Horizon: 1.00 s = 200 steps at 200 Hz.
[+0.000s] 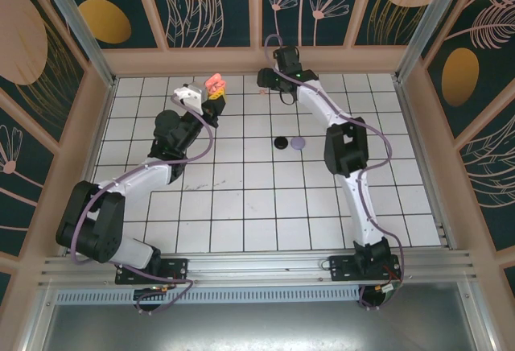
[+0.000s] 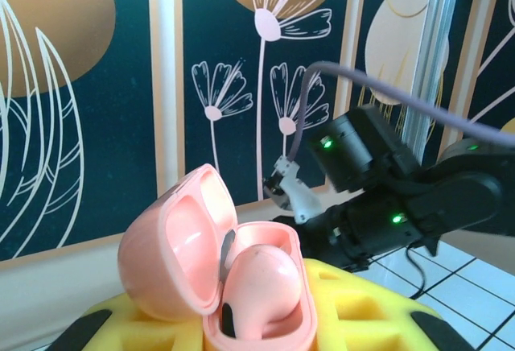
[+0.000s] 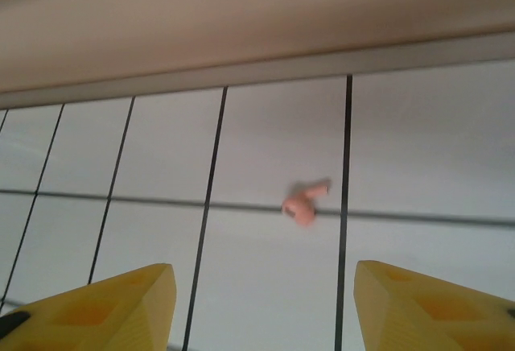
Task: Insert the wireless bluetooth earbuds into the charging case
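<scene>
- Left hand (image 1: 212,96): raised above the far-left part of the tiled surface (image 1: 241,206), closed on a salmon-pink charging case (image 2: 185,262). In the left wrist view the case is clamped between the yellow pads (image 2: 378,311). Its lid (image 2: 173,242) is hinged open and tipped back to the left.
- 1 salmon earbud, the seated earbud (image 2: 259,286), is held in the case's lower half with its rounded head upward. The second pocket cannot be made out.
- Right hand (image 3: 261,278): reached out to the far edge of the surface, close to the back wall (image 3: 241,29). Its 2 yellow fingers (image 3: 121,307) are spread apart and grip nothing.
- 1 loose earbud (image 3: 304,203), also salmon, lies on the white tiles ahead of the right hand. It rests on a dark grout line just beside a grout crossing, near the wall and untouched.
- 2 small round items lie side by side mid-surface, well apart from both hands: a black item (image 1: 281,142) and a lavender item (image 1: 298,142). They are too small to be identified further.
</scene>
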Tool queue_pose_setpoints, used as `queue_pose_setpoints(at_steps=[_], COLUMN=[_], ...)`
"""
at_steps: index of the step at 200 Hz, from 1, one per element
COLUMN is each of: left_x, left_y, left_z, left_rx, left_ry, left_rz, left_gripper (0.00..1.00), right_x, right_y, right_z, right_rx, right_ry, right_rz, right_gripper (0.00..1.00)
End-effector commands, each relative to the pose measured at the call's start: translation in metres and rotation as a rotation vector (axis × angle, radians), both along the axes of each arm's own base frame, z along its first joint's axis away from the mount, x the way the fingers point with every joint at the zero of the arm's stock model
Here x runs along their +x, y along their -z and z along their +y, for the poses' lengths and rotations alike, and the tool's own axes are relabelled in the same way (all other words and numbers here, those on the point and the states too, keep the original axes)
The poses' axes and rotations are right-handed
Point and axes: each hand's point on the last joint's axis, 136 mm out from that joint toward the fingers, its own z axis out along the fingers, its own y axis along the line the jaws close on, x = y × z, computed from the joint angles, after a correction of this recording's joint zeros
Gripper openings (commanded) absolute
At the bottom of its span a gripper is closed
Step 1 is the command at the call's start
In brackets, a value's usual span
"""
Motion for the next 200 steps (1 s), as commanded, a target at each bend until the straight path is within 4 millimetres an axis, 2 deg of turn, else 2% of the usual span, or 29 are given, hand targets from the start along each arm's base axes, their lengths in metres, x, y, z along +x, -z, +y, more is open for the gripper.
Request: queue_pose_setpoints(at_steps=[1, 41, 87, 119, 167, 178, 182, 200], left_x=[0.007, 0.011, 0.016, 0.02, 0.029, 0.032, 0.035, 0.04], left_y=[-0.018, -0.015, -0.015, -0.017, -0.017, -0.009, -0.02, -0.018], left_z=[0.001, -0.009, -0.015, -0.02, -0.028, -0.03, -0.032, -0.035], left_rx=[-0.017, -0.06, -0.078, -0.09, -0.093, -0.086, -0.094, -0.093], left_ry=[-0.013, 0.048, 0.078, 0.1, 0.128, 0.133, 0.137, 0.149], left_rz=[-0.048, -0.024, -0.013, -0.006, 0.003, 0.021, -0.002, 0.002], left_gripper=[0.0, 0.0, 0.0, 0.0, 0.0, 0.0, 0.0, 0.0], right_x=[0.005, 0.017, 0.033, 0.038, 0.052, 0.053, 0.054, 0.054], right_y=[0.012, 0.029, 0.044, 0.048, 0.044, 0.045, 0.045, 0.052], right_z=[-0.005, 0.005, 0.017, 0.03, 0.032, 0.033, 0.032, 0.032], right_rx=[-0.01, 0.005, 0.049, 0.12, 0.248, 0.272, 0.279, 0.302], right_ry=[-0.038, -0.118, -0.12, -0.139, -0.119, -0.121, -0.119, -0.123], right_rz=[0.042, -0.045, -0.078, -0.106, -0.129, -0.124, -0.123, -0.108], right_gripper=[0.61, 0.61, 0.58, 0.58, 0.58, 0.58, 0.58, 0.58])
